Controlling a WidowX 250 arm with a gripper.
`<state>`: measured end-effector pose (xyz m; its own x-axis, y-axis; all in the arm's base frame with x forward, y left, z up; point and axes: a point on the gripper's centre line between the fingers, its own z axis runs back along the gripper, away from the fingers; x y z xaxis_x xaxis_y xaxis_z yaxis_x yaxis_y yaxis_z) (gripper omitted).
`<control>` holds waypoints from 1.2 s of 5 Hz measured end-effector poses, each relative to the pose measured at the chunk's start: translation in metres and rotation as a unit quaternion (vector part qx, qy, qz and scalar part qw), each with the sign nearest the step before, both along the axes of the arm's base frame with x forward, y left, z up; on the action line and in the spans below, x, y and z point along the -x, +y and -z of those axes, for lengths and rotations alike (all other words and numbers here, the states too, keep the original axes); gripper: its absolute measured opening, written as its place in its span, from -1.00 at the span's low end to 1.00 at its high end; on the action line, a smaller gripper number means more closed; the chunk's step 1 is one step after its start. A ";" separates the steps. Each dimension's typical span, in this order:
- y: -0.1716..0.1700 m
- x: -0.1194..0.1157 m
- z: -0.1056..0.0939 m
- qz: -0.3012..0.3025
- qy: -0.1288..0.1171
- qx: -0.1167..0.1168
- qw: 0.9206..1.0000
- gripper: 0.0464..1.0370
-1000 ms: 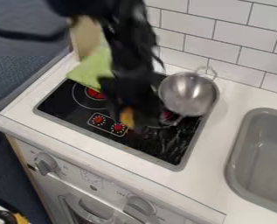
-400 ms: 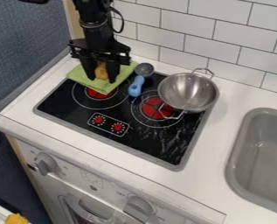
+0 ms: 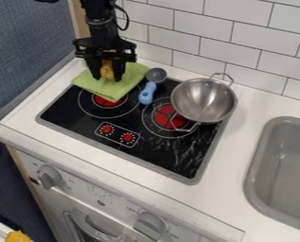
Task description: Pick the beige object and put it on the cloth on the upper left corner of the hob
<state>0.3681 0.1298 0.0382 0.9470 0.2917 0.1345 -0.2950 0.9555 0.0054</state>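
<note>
Gripping the beige object (image 3: 107, 70) in the black hand (image 3: 108, 79), over the green cloth (image 3: 114, 88) at the top left corner of the hob (image 3: 79, 124). Can see a blue-handled scoop (image 3: 147, 95) beside the cloth and a shiny two-handled pan (image 3: 201, 98) nearby.

The end effector (image 3: 108, 79) partly hides the yellowish-brown object (image 3: 106, 70); whether its underside touches the cloth (image 3: 133, 73) cannot be told. The view cuts off the arm (image 3: 100, 24), the sink (image 3: 261, 146) and a yellow thing (image 3: 17, 237) beyond the worktop's (image 3: 241, 160) front edge.

toy kitchen | hob (image 3: 162, 158) | grey sink (image 3: 260, 189) | steel pan (image 3: 204, 100) | tiled wall (image 3: 243, 47)
</note>
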 end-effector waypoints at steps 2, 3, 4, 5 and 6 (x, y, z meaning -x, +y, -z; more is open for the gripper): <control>-0.001 0.000 0.000 -0.002 0.003 0.007 1.000 0.77; -0.003 0.005 0.004 0.005 0.012 0.007 1.000 0.94; -0.005 0.004 -0.022 0.011 -0.015 0.003 1.000 0.93; -0.015 0.005 -0.049 0.032 -0.033 0.004 0.999 0.93; -0.032 0.009 -0.065 0.060 -0.051 0.010 0.997 0.93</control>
